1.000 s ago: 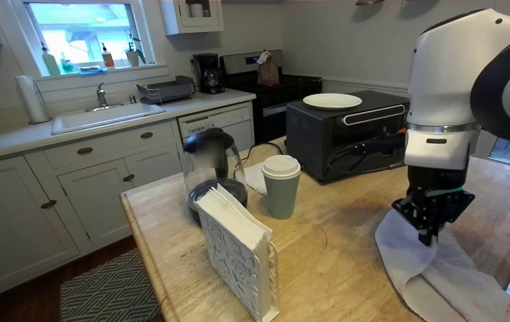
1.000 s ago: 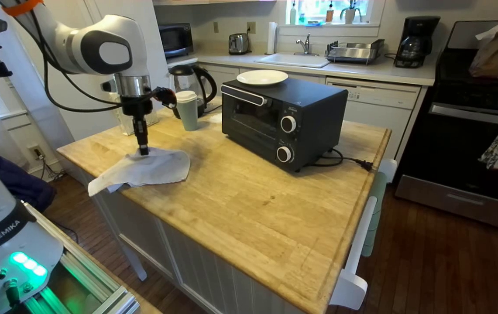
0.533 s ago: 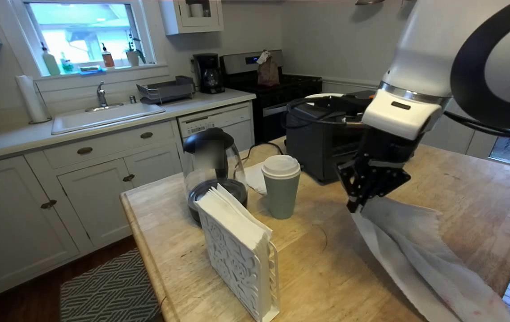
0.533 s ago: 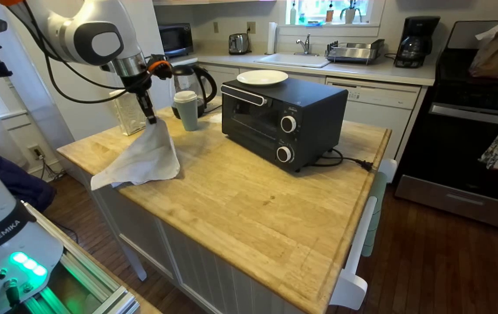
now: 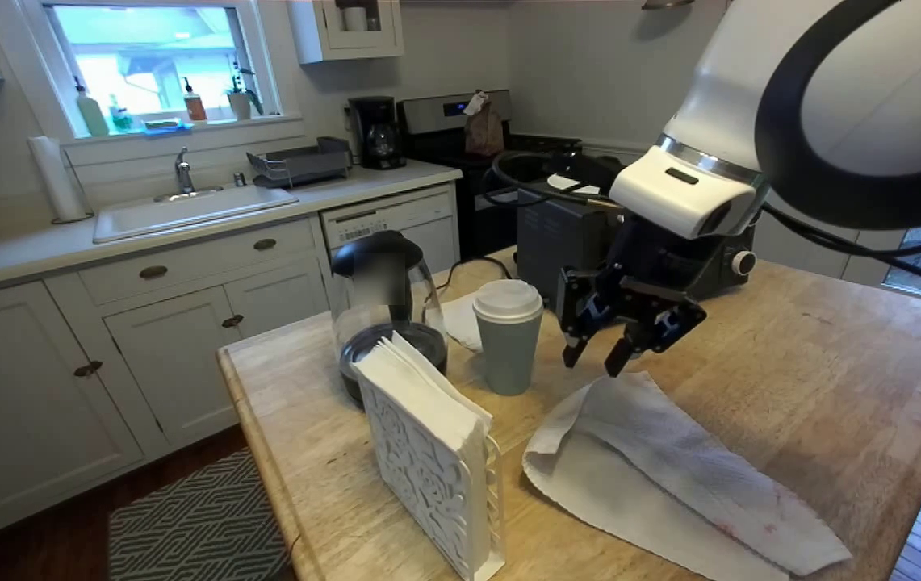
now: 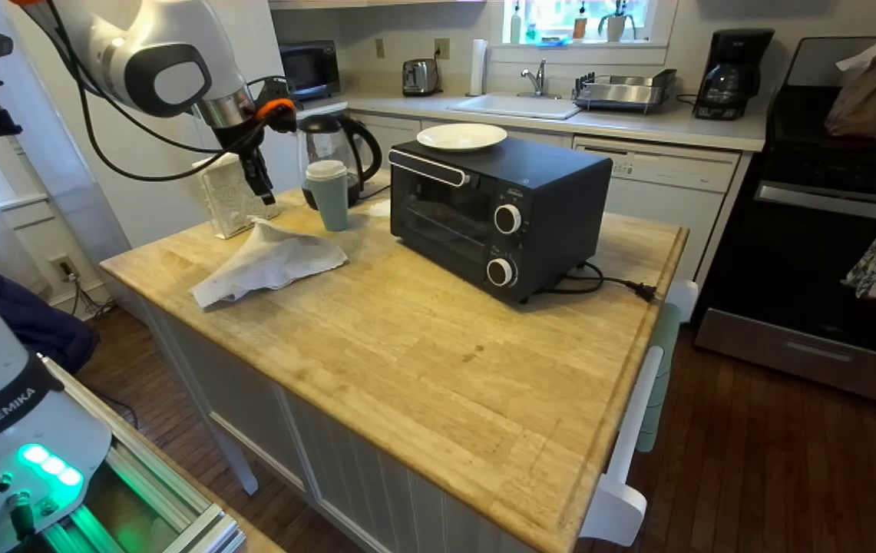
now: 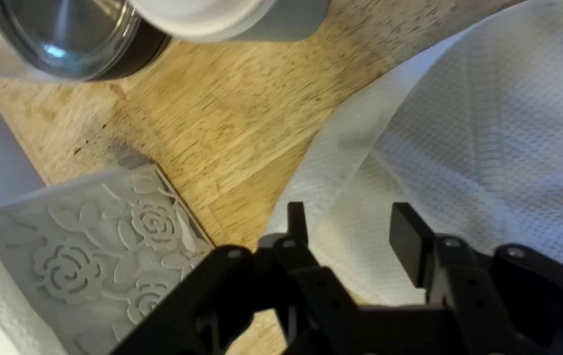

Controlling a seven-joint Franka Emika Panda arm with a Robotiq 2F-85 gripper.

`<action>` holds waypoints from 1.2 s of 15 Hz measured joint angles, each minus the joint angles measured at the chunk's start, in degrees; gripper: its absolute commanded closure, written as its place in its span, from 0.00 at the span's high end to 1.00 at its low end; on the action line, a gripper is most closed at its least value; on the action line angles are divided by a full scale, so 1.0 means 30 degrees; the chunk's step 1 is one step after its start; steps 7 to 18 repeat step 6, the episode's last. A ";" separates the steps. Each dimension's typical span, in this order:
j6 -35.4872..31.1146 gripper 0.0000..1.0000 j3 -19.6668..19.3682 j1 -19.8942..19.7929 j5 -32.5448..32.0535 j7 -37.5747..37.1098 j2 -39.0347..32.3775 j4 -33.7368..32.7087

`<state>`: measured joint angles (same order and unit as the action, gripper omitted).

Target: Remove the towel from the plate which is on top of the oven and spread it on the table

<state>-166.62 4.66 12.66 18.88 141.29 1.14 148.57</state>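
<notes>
one towel (image 5: 654,500) lies on the counter (image 6: 407,346), off the plate (image 6: 462,136) that sits on the oven (image 6: 477,219), but folded over itself, so from where i stand the spreading looks half done. the tool (image 5: 592,365) hangs just above the end by the cup (image 5: 508,347), fingers (image 7: 412,246) parted, holding nothing. to my eye the job now is opening that fold: reach down to the loose hem slanting across the middle, pinch only the upper layer, and carry it low and slow away from the napkin holder (image 5: 428,476). catching both layers would likely just drag the whole towel along. i'd stay wide of the cup too, since a sideways sweep could tip it. a light press on the raised peak might finish it flat.
</notes>
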 measured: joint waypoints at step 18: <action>0.3275 0.96 -0.2228 -0.3145 -0.3118 -0.0936 0.3736 0.2902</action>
